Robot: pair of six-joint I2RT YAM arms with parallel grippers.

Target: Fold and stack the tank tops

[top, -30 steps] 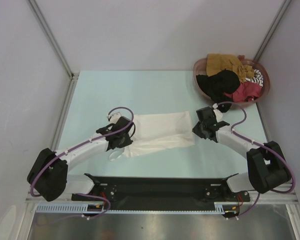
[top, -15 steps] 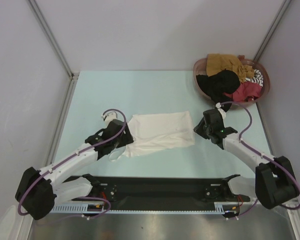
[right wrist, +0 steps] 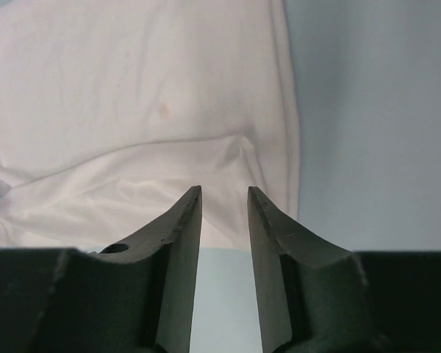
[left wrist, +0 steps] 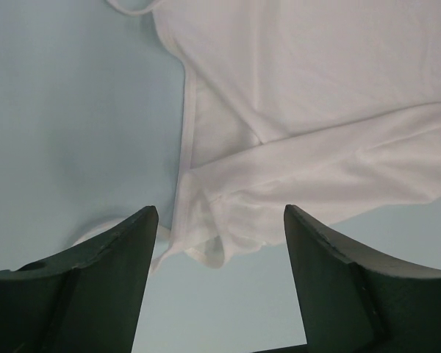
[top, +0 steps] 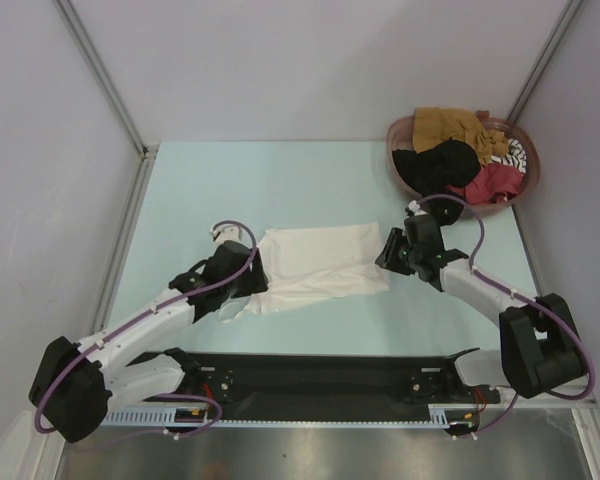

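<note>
Lying mid-table: limp white cloth tank top (top: 320, 265). Over its near-left corner, left gripper (left wrist: 217, 213), jaws wide apart, gripping nothing. At its right edge, right gripper (right wrist: 224, 191), jaws narrowly parted, also empty

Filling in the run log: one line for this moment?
left gripper: open, over white top | right gripper: open, at its right edge | other tops: in basket

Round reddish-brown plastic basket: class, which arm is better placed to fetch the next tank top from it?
Right, likely. The right arm ends just short of the round reddish-brown plastic basket, jaws apart and empty; the left arm sits beyond the white cloth tank top, farther away.
</note>
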